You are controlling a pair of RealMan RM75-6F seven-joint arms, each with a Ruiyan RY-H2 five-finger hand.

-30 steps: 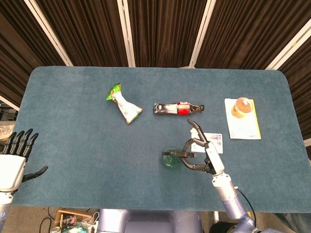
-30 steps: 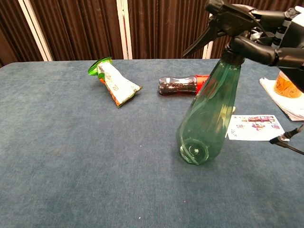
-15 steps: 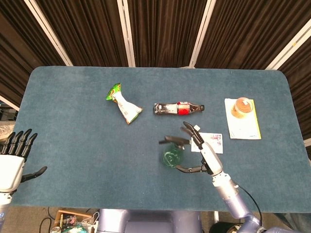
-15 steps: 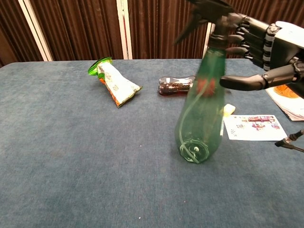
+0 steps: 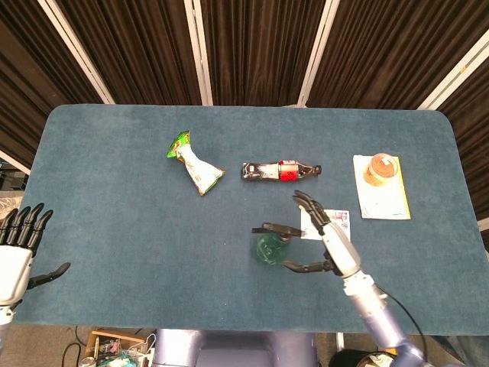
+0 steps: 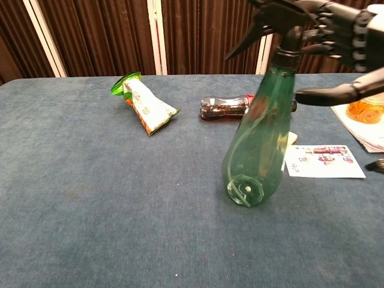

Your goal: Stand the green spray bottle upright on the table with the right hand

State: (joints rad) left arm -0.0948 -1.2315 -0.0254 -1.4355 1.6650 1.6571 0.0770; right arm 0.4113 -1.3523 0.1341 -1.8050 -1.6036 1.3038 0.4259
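Observation:
The green spray bottle (image 5: 270,248) (image 6: 258,144) stands tilted on the edge of its base on the blue table (image 5: 114,229), its black trigger head leaning toward my right hand (image 5: 333,246) (image 6: 349,42). That hand is open and has let go of it: the fingers are stretched out clear of the neck, and the thumb tip touches the bottle's side lower down. The underside of the base shows in the chest view. My left hand (image 5: 17,252) hangs off the table's left front corner, fingers spread and holding nothing.
A green snack bag (image 5: 195,164) (image 6: 144,102) and a lying cola bottle (image 5: 279,170) (image 6: 225,108) sit behind the spray bottle. A printed card (image 5: 330,224) (image 6: 324,161) lies just right of it. An orange cup (image 5: 381,168) rests on papers far right.
The grip on the neck loosened and the bottle swung nearly upright, then leaned back toward the right hand. My right hand stayed at about the same height. The left hand barely moved.

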